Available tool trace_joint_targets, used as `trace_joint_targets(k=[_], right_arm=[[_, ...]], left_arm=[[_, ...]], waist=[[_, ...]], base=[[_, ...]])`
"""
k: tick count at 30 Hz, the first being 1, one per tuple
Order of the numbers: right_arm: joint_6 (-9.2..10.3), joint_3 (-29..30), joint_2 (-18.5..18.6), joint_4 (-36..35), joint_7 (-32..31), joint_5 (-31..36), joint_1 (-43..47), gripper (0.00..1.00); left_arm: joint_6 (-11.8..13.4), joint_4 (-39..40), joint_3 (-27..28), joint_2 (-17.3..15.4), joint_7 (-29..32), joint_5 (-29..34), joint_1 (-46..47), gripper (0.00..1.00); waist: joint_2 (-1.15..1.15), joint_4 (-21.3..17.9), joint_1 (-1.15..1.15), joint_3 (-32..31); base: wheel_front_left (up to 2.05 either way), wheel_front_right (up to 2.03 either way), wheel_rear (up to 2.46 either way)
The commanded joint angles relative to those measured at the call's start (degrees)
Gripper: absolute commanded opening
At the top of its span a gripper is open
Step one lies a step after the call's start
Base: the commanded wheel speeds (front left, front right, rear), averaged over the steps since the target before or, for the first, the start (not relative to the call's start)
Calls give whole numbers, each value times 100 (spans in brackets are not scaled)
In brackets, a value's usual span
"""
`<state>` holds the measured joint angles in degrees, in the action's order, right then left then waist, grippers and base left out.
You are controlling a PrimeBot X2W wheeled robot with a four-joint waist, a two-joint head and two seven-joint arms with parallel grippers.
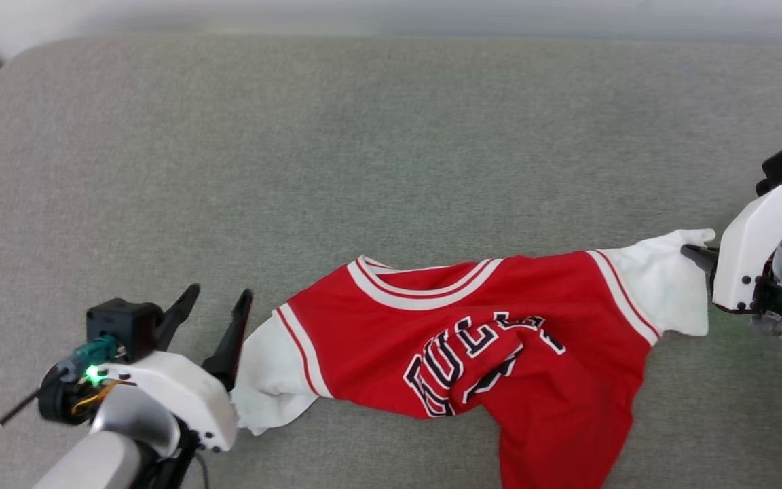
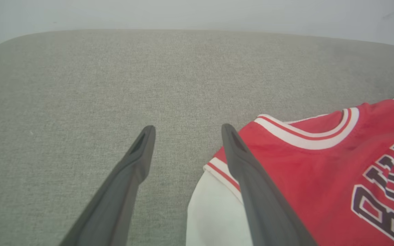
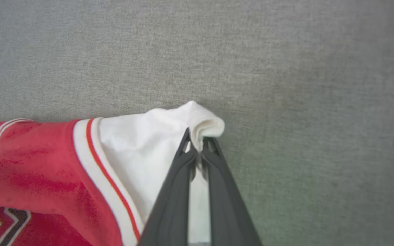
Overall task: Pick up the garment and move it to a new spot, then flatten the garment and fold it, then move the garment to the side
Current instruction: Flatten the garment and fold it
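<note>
On the pale grey woven fabric cushion (image 1: 364,136), the left hand (image 1: 218,299) sits at the lower left with its two dark fingers spread and nothing between them, tips pointing toward 1 o'clock. Its inner finger (image 2: 248,171) lies just beside, perhaps touching, the near white sleeve (image 1: 269,367), which is at about 4 o'clock from the fingertips. The red jersey-style shirt with white sleeves, striped trim and black lettering (image 1: 499,319) is stretched across the cushion, its long axis running from 9 toward 2 o'clock, with a loose red tail sagging to 6. At its far end the right hand (image 1: 696,252) points toward 9 o'clock, with its fingers pinched together on the bunched cuff of the other white sleeve (image 3: 142,143). The left hand is plainly nearer the free sleeve. To grip it, that hand would probably have to swing toward 4 o'clock and lower.
</note>
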<state>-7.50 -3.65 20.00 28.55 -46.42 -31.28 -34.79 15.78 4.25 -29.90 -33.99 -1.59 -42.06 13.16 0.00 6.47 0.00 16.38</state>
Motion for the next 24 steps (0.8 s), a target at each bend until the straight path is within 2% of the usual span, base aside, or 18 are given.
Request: trace_joint_targets(k=[1, 3, 9, 13, 19, 24], right_arm=[[2, -28, 6, -120, 70, 4, 181, 0], [2, -45, -3, -188, 102, -3, 240, 0], [2, -134, -73, -535, 104, -2, 617, 0], [2, -150, -157, -729, 91, 19, 811, 0], [2, -176, -295, -932, 102, 1, 1003, 0], [2, -217, -347, -993, 99, -17, 1044, 0]], left_arm=[[-112, 29, 46, -200, 306, -225, -101, 100], [-165, 43, 68, -296, 483, -370, -151, 100], [-380, -88, 119, -805, 1670, -1297, -564, 100], [-468, -274, 175, -1013, 2216, -1800, -761, 100], [-629, -640, 115, -1016, 2629, -2123, -678, 100], [-813, -967, -209, -955, 3229, -2232, -541, 100]], waist=[[0, -214, 0, -231], [0, -270, 0, -286], [0, -549, 0, -545], [0, -692, 0, -606], [0, -843, 0, -543], [0, -981, 0, -445]], base=[[0, 0, 0], [0, 0, 0], [0, 0, 0], [0, 0, 0], [0, 0, 0], [0, 0, 0]])
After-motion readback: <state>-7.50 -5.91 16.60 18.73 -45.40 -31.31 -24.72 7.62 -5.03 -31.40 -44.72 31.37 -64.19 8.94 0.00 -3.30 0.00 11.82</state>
